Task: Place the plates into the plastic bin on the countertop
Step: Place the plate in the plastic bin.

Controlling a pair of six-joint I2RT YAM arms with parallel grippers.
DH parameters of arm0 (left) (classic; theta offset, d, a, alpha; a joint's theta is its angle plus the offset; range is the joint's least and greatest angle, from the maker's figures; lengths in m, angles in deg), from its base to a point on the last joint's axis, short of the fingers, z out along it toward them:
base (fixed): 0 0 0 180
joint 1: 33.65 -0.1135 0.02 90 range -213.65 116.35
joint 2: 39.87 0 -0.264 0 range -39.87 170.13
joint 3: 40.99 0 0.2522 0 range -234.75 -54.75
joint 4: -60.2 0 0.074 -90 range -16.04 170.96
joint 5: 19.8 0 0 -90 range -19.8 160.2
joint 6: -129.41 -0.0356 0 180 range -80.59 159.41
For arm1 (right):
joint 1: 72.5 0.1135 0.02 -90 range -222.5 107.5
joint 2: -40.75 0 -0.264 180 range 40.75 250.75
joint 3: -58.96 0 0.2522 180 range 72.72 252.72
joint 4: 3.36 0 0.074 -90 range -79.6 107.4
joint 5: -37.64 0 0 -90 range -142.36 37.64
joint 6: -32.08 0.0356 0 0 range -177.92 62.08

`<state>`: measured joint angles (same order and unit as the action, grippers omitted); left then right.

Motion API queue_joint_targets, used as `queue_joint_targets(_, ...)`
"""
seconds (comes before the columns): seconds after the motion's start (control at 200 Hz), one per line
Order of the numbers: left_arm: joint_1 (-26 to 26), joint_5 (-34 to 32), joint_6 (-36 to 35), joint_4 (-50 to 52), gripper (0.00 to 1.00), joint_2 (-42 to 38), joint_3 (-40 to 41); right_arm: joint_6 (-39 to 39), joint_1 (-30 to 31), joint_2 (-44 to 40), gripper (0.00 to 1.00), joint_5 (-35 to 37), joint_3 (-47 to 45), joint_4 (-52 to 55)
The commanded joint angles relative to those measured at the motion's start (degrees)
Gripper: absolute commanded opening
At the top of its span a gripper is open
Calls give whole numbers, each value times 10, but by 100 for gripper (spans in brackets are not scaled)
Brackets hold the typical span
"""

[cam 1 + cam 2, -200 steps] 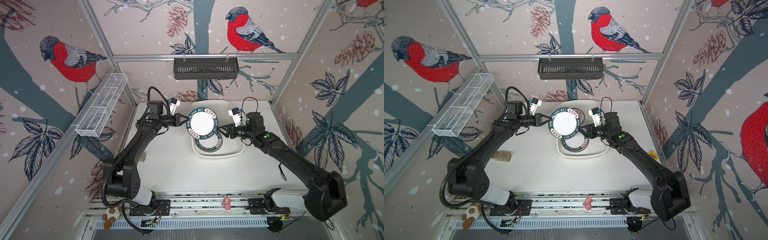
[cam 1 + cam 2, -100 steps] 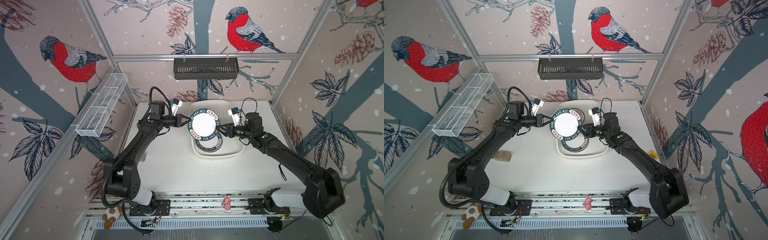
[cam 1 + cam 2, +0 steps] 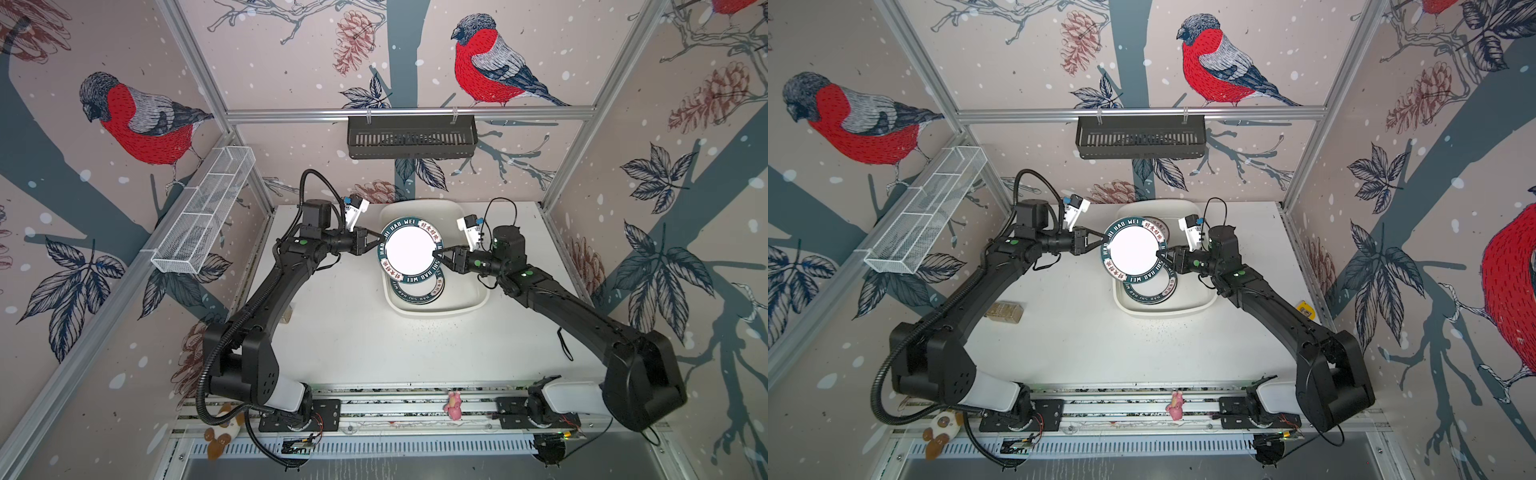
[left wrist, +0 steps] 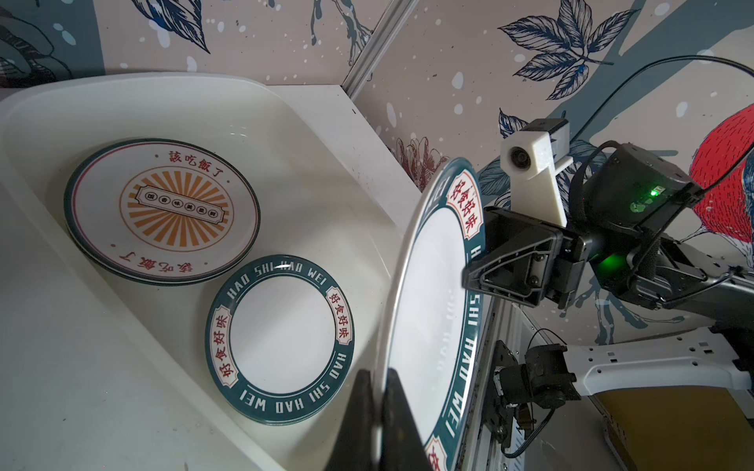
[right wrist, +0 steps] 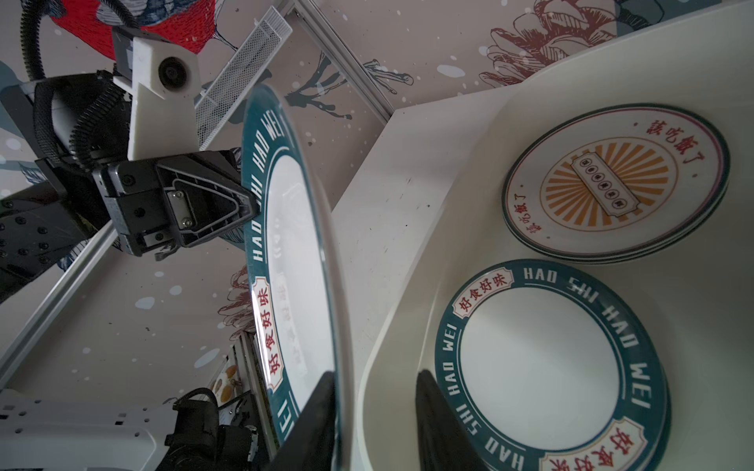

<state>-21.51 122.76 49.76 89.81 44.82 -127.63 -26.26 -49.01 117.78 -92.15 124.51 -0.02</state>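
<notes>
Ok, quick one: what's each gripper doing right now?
Left gripper: shut on the rim of the green-rimmed plate.
Right gripper: open, jaws either side of the same plate's opposite rim, not yet clamped.

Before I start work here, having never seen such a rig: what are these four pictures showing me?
Two black robot arms work over a white countertop. Two pictures look down from overhead; two come from a camera on each arm's wrist. On the countertop stands a plastic bin holding a green-rimmed plate and stacked sunburst plates. The held plate, also green-rimmed, hangs over the bin: the left tool pinches its rim; the right tool has its jaws open around the opposite rim.
</notes>
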Motion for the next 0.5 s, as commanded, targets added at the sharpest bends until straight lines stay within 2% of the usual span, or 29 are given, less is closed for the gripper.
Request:
queue_joint_targets(0.0,3,2,-24,5,0,-6,-9,15,-1,0,30,-16,-4,-40)
queue_joint_targets(0.225,4,-1,-25,5,0,-6,-8,26,-2,-1,23,-20,-13,-57)
queue_joint_targets(0.295,5,-2,-24,5,0,-7,-6,27,-2,-1,14,-23,-14,-61)
queue_joint_targets(0.49,5,-8,-23,5,0,-8,-6,36,-4,2,9,-29,-20,-76)
